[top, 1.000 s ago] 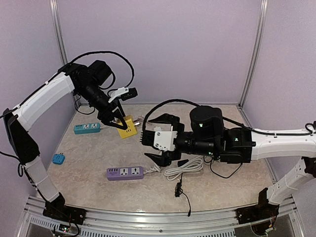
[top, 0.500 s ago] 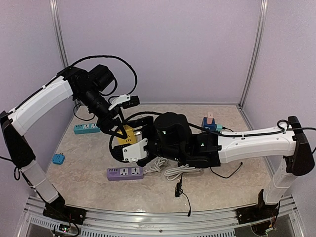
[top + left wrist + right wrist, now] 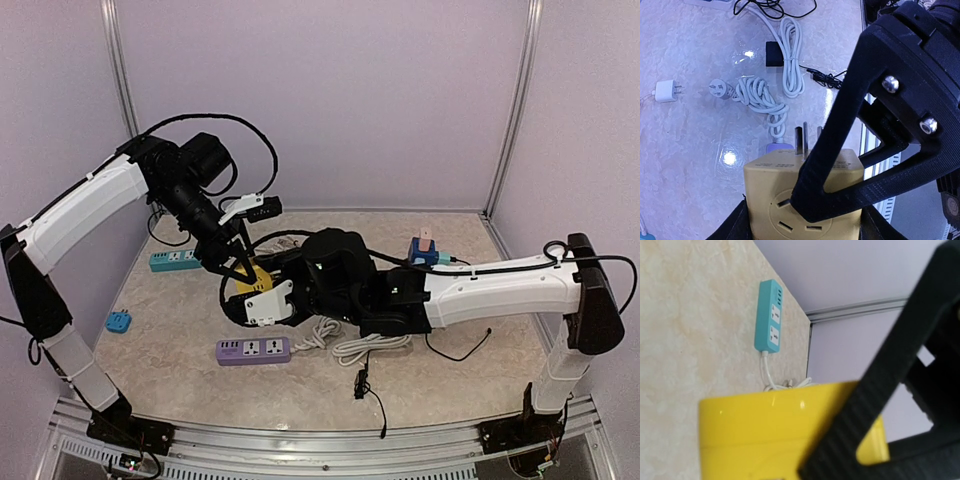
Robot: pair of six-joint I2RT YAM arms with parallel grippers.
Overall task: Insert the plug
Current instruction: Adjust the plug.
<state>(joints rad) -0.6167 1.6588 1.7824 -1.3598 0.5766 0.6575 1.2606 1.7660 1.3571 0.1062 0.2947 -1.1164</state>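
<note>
Top external: right tool (image 3: 250,288) at cube (image 3: 259,272)

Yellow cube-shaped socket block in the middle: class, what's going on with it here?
The left end effector holds the yellow cube-shaped socket block off the table. The right end effector is at the same block, one black finger lying across its socket face; whether it grips is unclear. Its metal prongs stick out at the far edge. The purple power strip lies on the table nearby.

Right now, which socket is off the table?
The yellow cube, gripped by the left end effector; the teal strip and purple strip lie flat on the table.
</note>
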